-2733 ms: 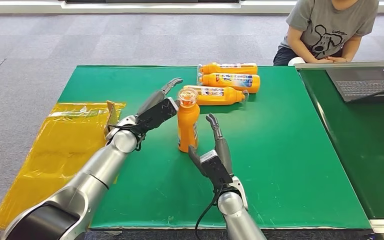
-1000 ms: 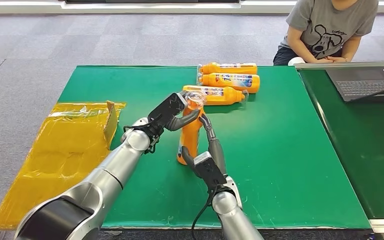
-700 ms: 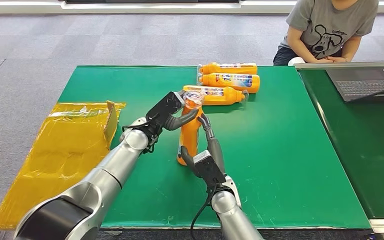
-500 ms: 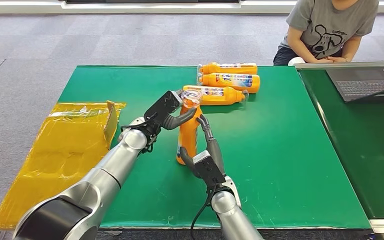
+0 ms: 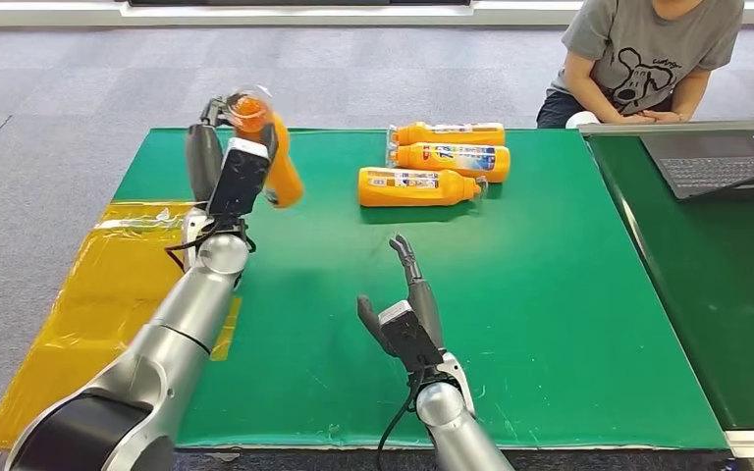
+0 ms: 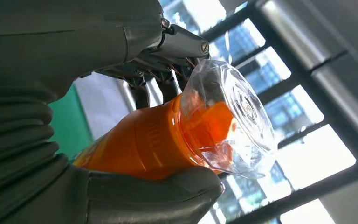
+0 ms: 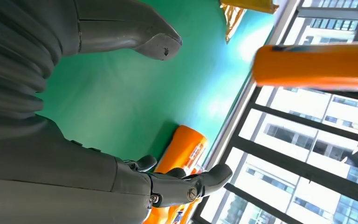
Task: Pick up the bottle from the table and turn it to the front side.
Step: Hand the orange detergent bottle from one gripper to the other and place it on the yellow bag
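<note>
Above the green table (image 5: 569, 324), one bottle (image 5: 277, 167) gripped in left hand (image 5: 231, 162) (right hand (image 5: 407, 319) spread, empty), three bottles (image 5: 447, 162) lying flat.

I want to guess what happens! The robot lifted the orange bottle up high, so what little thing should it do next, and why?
Probably twist the wrist. The left hand holds the bottle tilted above the table, so rolling it would likely bring its label round front.
</note>
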Tool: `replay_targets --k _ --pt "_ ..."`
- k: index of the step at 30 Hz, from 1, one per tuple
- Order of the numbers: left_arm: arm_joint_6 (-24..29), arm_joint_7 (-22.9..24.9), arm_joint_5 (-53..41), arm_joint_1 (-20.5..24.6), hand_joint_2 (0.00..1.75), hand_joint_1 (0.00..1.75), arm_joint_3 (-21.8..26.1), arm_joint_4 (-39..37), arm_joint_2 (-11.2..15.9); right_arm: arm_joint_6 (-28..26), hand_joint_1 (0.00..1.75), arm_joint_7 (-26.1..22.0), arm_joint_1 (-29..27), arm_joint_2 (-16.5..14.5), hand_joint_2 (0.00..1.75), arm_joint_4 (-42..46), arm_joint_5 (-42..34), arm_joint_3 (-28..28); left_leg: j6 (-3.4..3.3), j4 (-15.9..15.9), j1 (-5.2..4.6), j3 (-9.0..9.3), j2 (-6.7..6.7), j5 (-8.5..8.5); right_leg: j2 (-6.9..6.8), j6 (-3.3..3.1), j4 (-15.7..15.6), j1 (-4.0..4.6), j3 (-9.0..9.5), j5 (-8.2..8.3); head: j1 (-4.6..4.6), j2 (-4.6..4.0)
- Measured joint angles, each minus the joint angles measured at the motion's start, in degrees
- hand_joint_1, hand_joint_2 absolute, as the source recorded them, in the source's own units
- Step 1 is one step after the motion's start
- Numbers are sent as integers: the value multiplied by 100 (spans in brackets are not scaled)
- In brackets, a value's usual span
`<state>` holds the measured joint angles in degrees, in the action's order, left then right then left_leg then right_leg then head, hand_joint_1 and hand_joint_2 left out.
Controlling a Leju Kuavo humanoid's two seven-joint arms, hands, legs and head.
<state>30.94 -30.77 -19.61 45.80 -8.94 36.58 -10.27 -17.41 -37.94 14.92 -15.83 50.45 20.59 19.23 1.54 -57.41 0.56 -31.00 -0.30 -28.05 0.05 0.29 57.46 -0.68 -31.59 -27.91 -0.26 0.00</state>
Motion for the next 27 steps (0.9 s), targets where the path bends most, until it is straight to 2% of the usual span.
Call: replay_targets --k 4,13,15,17,20,23,25,27 --pt "322 2 -305 -74 175 175 182 518 192 -5 0 2 -41 14 175 1 2 0 2 0 0 -3 0 1 -1 0 0 1 -2 0 0 0" --pt "809 -117 -812 -243 175 175 383 1134 334 3 0 -31 -71 18 175 3 3 0 2 -2 0 -3 1 2 2 -4 0 -1 -2 4 -1 0" --pt "855 -127 -1519 -331 175 175 561 1415 344 5 0 -52 -86 20 175 11 17 0 2 -2 0 -4 2 2 2 -5 0 1 -4 4 -1 0" --pt "856 -6 -2768 -390 175 175 803 1685 335 1 0 -61 -98 26 175 25 36 0 2 -3 0 -4 3 2 2 -5 0 3 -7 4 -1 0" --pt "646 732 -4764 -359 175 175 888 1807 367 -21 0 -63 -138 49 175 55 25 0 3 -3 0 -4 1 2 0 -5 0 3 -9 4 -1 0" --pt "231 1343 -5735 -293 175 175 725 1768 408 -21 0 -73 -198 74 175 88 0 -1 6 -5 0 -6 5 5 6 -9 0 3 -14 8 -1 0" --pt "-404 1662 -6222 -126 175 175 412 1568 465 4 0 -97 -221 92 175 102 -13 -19 7 -9 0 -8 5 9 5 -10 -1 3 -17 10 -1 0" --pt "-1092 1985 -6497 129 175 175 -251 1137 571 45 0 -145 -224 104 175 107 -18 -70 6 -13 0 -12 0 13 -2 -10 0 3 -17 13 0 0"
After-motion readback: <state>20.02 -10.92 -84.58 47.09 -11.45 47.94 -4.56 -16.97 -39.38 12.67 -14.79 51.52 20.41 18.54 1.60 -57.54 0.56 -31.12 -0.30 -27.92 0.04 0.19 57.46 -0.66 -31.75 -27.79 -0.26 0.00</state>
